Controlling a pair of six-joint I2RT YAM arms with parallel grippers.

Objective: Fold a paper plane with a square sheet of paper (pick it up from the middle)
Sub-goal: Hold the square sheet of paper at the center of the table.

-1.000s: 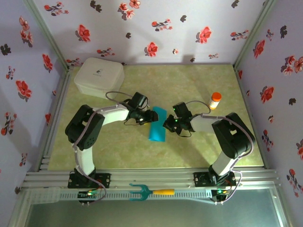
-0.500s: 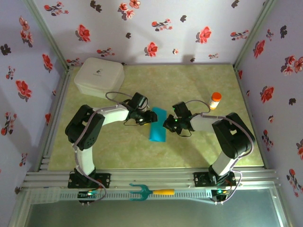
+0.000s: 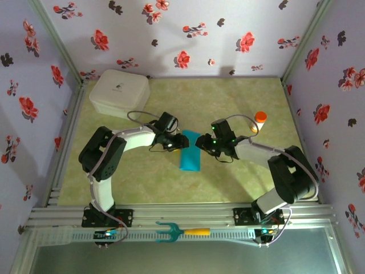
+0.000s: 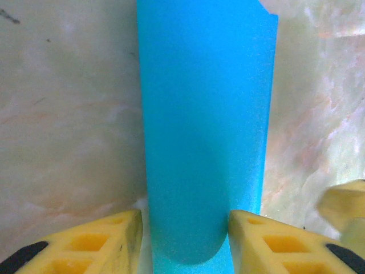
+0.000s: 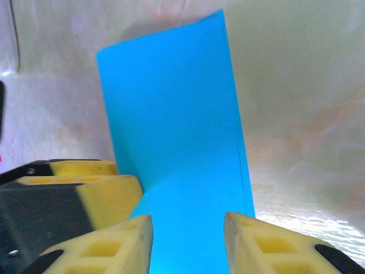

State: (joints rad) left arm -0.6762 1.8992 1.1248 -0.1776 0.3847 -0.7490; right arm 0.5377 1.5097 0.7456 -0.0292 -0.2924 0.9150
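Observation:
The square sheet of paper is teal-blue and lies on the table as a narrow folded rectangle, with no paper plane shape to it. My left gripper is at its far left corner and my right gripper at its far right edge. In the left wrist view the paper runs between the yellow fingers of the left gripper, whose jaws stand apart. In the right wrist view the right gripper is open over the paper, and the left gripper's fingers sit beside it.
A white lidded box stands at the back left. An orange-capped bottle stands behind the right arm. A teal fork-shaped tool with a yellow handle lies on the front rail. Floral walls close in three sides.
My right gripper has opened, and its arm has swung so the wrist sits a little farther back. The left arm and the paper have stayed in place.

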